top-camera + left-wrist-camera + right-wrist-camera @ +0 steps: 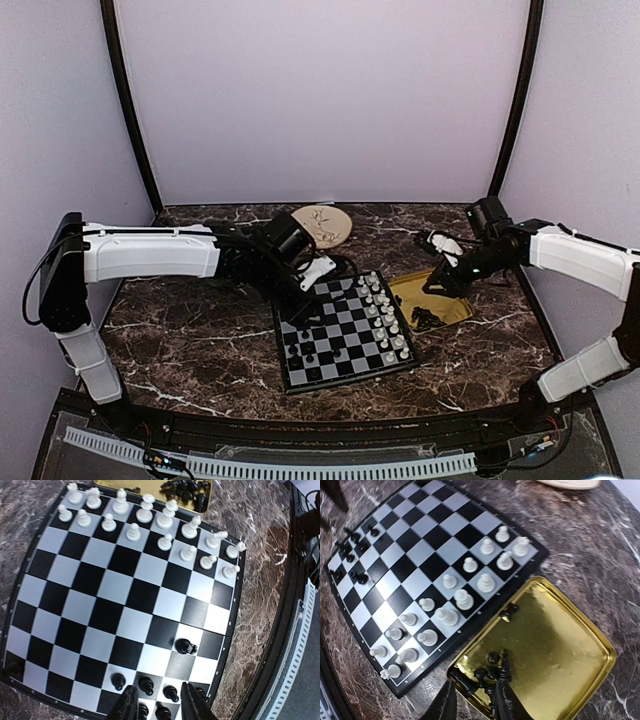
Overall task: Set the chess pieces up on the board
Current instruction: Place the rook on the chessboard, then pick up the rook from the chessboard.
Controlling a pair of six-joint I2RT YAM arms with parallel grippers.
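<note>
From above, the left arm reached out flat and long across the table, its wrist bent down so that the left gripper (305, 306) hung over the left part of the board (340, 338), where the black side was being built. The right arm came in from the other side, elbow folded, with the right gripper (437, 284) tipped down over the yellow tray (457, 303), probably because the unplaced chess pieces (425, 317) lay heaped there, just under and in front of it. In the left wrist view, its fingers (127, 706) stood apart over the board's last two ranks, with several black men on their squares between and just ahead of the tips. Nothing was plainly pinched, so I judged the hand unclenched rather than carrying (a piece hidden low between the pads could not be ruled out). One black pawn (186, 646) stood two ranks farther ahead, and the white pieces (145, 510) filled the two ranks at the far edge. In the right wrist view, its fingers (503, 700) were likewise parted, straddling the black heap in the tray's near corner, a stance that suited closing on one man next. A lone black piece (509, 612) lay farther ahead by the tray's rim. The board lay ahead and to the hand's left, white ranks nearest, the few placed black men at its far end.
</note>
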